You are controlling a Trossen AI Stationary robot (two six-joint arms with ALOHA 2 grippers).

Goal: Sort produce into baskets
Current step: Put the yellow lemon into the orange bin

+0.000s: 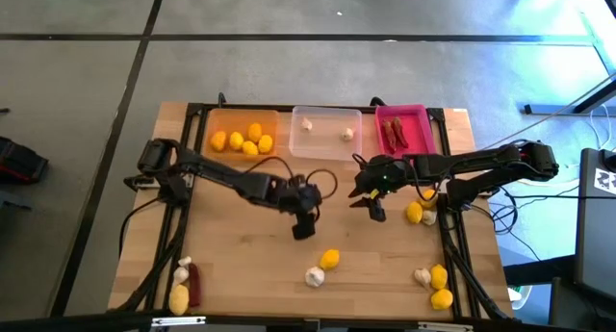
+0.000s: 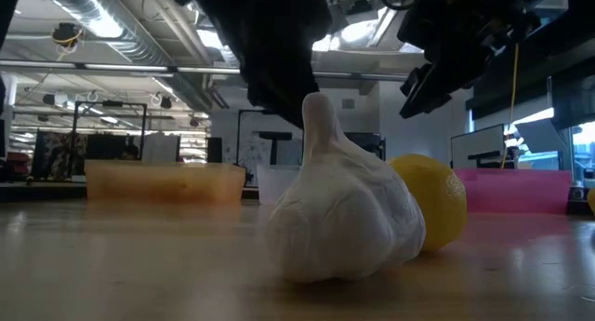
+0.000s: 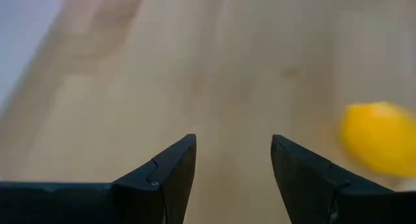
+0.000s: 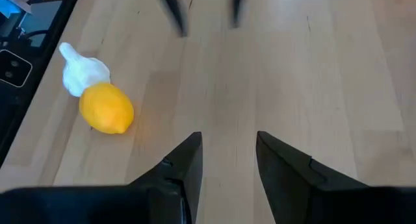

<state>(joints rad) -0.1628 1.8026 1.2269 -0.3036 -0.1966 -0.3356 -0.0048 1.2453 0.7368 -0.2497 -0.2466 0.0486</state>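
From overhead we look straight down on the whole pale wooden table (image 1: 250, 226). Our low camera sits at tabletop level, very close to a white garlic bulb (image 2: 342, 205), also visible lower centre overhead. Each wrist camera looks down at nearby tabletop between two dark fingers.

Table (image 1: 250, 245) matt pale wood; pink basket (image 1: 405, 113) glossy plastic.

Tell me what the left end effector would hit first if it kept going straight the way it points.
Probably only the bare wooden table. The left end effector is open and empty, with plain wood between its fingers. The round yellow lemon sits off to one side of that line, though depth is unclear.
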